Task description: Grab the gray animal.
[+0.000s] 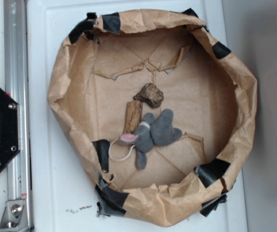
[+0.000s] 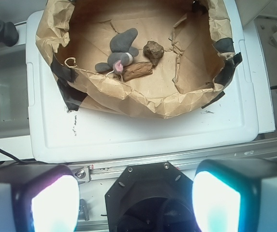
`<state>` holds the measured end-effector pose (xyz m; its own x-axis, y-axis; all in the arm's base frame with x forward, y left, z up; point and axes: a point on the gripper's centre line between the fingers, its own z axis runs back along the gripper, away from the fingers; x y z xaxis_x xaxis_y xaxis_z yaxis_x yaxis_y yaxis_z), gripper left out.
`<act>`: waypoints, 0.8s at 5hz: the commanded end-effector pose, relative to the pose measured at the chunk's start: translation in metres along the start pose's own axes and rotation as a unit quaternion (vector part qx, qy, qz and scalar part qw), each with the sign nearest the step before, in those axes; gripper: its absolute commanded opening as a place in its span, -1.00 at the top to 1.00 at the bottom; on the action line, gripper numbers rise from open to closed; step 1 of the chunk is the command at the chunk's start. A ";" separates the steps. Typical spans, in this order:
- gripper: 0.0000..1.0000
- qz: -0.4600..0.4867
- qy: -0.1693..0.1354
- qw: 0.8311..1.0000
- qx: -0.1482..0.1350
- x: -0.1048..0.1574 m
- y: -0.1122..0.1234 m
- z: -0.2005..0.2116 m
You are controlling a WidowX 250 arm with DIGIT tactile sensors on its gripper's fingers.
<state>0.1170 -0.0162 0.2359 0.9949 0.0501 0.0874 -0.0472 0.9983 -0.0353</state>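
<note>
Gray felt plush mouse (image 1: 153, 133) with a pink ear and white looped string tail lies flat on the floor of the crumpled brown paper basin (image 1: 235, 145), near its taped rim, touching a brown bark-like stick (image 1: 133, 116); a lumpy brown rock-like chunk (image 1: 149, 95) sits just beyond. Seen from the wrist, the gripper (image 2: 136, 200) hangs well apart from the mouse, outside the basin, past the white tray's (image 2: 143, 135) edge, fingers (image 2: 56, 203) spread wide and holding nothing.

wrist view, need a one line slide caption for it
Open hand high up and off to the side of the paper basin, where the gray animal lies against a bark stick near a brown rock.
</note>
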 end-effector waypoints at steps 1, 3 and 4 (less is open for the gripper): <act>-1.00 0.000 0.000 1.000 0.000 0.000 0.000 0.000; -1.00 -0.014 -0.071 0.992 -0.099 0.088 0.020 -0.036; -1.00 -0.022 -0.073 0.989 -0.127 0.124 0.020 -0.069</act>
<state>0.2388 0.0030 0.1588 0.9853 0.0241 0.1691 0.0271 0.9555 -0.2938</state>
